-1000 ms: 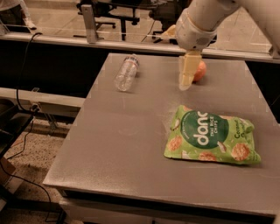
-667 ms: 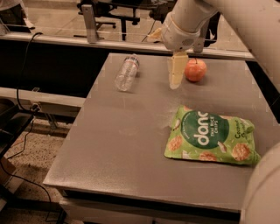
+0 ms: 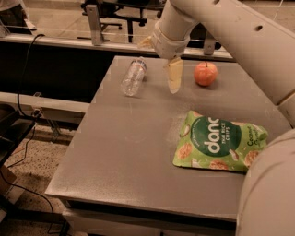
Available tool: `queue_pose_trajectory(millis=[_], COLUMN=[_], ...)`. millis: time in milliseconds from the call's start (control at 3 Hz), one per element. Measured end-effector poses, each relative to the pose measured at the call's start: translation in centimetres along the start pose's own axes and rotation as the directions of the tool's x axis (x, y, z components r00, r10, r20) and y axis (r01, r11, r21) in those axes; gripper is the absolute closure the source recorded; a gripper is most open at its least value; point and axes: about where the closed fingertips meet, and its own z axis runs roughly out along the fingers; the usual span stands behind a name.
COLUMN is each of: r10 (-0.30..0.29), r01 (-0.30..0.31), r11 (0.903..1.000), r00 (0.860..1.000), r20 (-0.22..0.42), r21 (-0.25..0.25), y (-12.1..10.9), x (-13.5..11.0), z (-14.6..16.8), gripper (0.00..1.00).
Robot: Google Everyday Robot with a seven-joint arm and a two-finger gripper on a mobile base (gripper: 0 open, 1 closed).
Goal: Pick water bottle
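The pincer (image 3: 156, 68) hangs in the air a little to the left of the round orange-red apple (image 3: 205, 73). It is released. Its two pale yellow fingers (image 3: 174, 76) stand well apart and nothing is between them. One finger points down toward the table top, near the apple but not touching it. The other finger sticks out higher up and farther from the apple. The pincer sits on the end of a thick white robot arm (image 3: 221, 23) that passes above and behind the apple.

The small clear plastic water bottle (image 3: 132, 77) lies on its side, farther left of the apple than the pincer is. Its little cap points to the back of the table. It has a ribbed body and a pale band, but no words can be read on it. The pincer does not touch it.

In front of the apple, closer to the camera, a flat green bag of chips (image 3: 219, 143) lies on the table. Big white letters on it read "dan", and small letters say "THAI RICE CHIPS". A curly word on the side away from the bottle looks like "Coconut".

The apple, the bottle and the bag all rest on a plain grey table (image 3: 129, 152).

Far behind the apple stand dark office chairs (image 3: 133, 9).
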Motion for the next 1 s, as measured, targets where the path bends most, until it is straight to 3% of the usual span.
queue_pose_trajectory(millis=[333, 667, 1000], r10=[-0.154, -0.283, -0.4], r01=[0.154, 0.281, 0.393], r11=[0.9881, 0.9588, 0.9149], r00=[0.987, 0.957, 0.914], r20=[-0.037, -0.062, -0.074], r21=[-0.008, -0.038, -0.091], y=[-1.1, -2.4, -3.4], x=[-0.7, -1.2, -1.4], z=[1.5, 2.5, 3.3], gripper=[0.0, 0.0, 0.0])
